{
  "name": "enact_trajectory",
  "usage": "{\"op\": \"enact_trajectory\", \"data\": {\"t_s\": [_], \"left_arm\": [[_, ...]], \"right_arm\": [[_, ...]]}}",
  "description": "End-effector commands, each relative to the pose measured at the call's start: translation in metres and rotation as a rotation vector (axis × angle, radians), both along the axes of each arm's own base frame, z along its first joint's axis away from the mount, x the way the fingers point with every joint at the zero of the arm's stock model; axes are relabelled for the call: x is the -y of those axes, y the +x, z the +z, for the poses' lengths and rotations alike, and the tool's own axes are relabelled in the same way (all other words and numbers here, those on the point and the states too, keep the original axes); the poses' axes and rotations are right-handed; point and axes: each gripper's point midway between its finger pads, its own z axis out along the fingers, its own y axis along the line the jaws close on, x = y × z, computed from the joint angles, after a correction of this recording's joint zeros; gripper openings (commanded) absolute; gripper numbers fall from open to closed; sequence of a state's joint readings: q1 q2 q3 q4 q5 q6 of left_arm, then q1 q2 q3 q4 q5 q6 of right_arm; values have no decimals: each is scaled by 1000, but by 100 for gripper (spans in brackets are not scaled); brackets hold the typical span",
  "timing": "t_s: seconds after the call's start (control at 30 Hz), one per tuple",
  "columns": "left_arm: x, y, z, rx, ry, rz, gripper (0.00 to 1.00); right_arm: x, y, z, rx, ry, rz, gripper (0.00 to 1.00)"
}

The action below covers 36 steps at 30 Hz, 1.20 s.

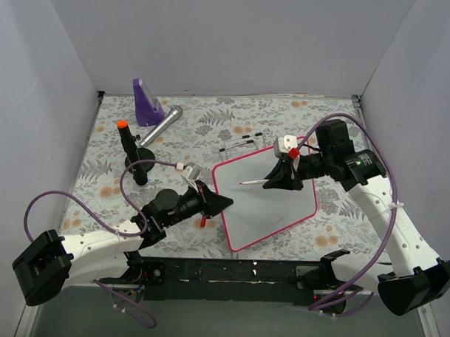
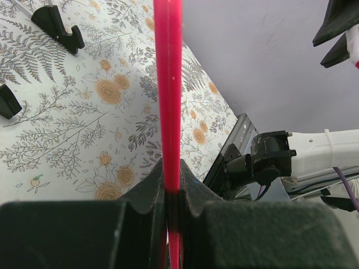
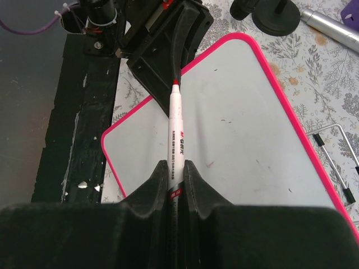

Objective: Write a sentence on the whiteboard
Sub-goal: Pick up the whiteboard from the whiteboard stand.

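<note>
- Whiteboard (image 1: 272, 207) seen from above: it is held at an angle above the middle of the flowered tablecloth (image 1: 99, 186), its pink frame running all the way round and its face white.
- The left gripper (image 1: 225, 202) is pinched onto the board's left edge.
- The right gripper (image 1: 273, 179) hangs over the board's upper part, clamped on a white marker (image 1: 252, 182) that points left across the board. I cannot tell whether the tip touches the surface.
- Close together at the back left stand a purple wedge (image 1: 146, 103), a silver cylinder (image 1: 162, 124) and a black stand (image 1: 130, 147) with an orange top. A thin wire rack (image 1: 241, 143) lies just behind the board.
- Left wrist view: the left gripper (image 2: 173, 174) has its fingers drawn in tight on the pink frame, which rises straight up the picture from between them. Two black clip feet (image 2: 56, 25) lie on the cloth at the upper left.
- Right wrist view: the right gripper (image 3: 175, 168) grips the marker (image 3: 175, 134) by its barrel. The red tip points toward the near-left part of the whiteboard (image 3: 241, 140), close to the black fingers of the other arm.
- The board's face shows only a few tiny dark specks here, and the silver cylinder (image 3: 331, 25) lies beyond its far corner.
</note>
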<state>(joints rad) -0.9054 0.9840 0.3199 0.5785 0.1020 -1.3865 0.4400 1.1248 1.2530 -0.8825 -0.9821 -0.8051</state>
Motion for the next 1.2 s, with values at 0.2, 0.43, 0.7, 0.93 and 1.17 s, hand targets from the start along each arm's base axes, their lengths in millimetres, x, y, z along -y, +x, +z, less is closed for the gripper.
{"op": "enact_trajectory", "data": {"t_s": [0.2, 0.43, 0.7, 0.93, 1.17], "left_arm": [[0, 3, 39, 93, -116, 18, 0], [1, 3, 40, 92, -117, 17, 0], [1, 3, 40, 89, -119, 15, 0], [1, 2, 39, 88, -117, 13, 0], [0, 0, 38, 91, -121, 10, 0]], "right_arm": [[-10, 9, 20, 34, 31, -10, 1], [-12, 14, 21, 39, 24, -32, 1], [-13, 11, 22, 41, 23, -31, 1], [-11, 4, 24, 46, 29, -16, 1], [-6, -5, 20, 60, 22, 8, 1]]}}
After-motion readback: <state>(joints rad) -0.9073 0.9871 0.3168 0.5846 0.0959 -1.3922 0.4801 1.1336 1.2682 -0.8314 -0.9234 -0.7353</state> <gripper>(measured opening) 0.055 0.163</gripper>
